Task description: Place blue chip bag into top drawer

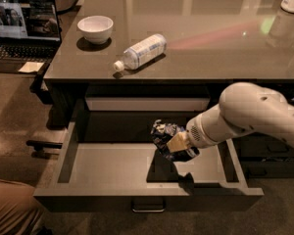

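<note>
The top drawer (103, 164) stands pulled open below the table's front edge, with a light grey floor and a small metal loop handle (148, 207) on its front. My gripper (175, 143) reaches in from the right on a thick white arm and is shut on the blue chip bag (162, 133). The crumpled bag hangs inside the drawer's opening, right of centre, just above the floor. Its shadow falls on the floor below it.
A clear water bottle (140, 51) lies on its side on the table (210, 43) near the front edge. A white bowl (95, 28) sits at the table's left. An open laptop (23, 31) stands at the far left. Smaller dark drawers (272, 153) are at the right.
</note>
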Robot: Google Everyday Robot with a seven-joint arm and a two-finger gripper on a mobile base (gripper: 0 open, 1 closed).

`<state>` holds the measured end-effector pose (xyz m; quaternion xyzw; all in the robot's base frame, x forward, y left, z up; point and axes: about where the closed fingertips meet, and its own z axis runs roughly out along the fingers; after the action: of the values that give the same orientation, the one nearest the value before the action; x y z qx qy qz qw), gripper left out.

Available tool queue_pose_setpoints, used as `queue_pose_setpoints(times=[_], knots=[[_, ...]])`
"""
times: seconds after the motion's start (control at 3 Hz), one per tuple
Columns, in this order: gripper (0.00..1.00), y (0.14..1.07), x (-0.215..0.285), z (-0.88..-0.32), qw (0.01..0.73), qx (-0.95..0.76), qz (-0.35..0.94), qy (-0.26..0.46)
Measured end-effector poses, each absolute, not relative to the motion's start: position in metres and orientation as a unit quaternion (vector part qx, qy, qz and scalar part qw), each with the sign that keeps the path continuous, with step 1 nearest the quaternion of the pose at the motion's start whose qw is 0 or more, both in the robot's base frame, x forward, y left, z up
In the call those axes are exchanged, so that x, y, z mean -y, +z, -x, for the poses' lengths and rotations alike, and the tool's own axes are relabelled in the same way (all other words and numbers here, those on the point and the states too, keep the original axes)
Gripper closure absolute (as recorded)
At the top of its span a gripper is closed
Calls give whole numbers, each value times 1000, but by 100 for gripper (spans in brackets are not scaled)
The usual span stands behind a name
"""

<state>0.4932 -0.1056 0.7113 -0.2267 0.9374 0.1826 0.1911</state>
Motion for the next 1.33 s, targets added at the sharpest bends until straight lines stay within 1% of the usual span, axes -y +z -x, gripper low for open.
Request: queue_pose_setpoints(times=[0.33, 0.67, 1.33], knots=[[95, 679, 96, -498, 186, -942, 215, 179], [77, 652, 89, -497, 172, -946, 211, 178], [31, 639, 84, -497, 159, -949, 208, 178]])
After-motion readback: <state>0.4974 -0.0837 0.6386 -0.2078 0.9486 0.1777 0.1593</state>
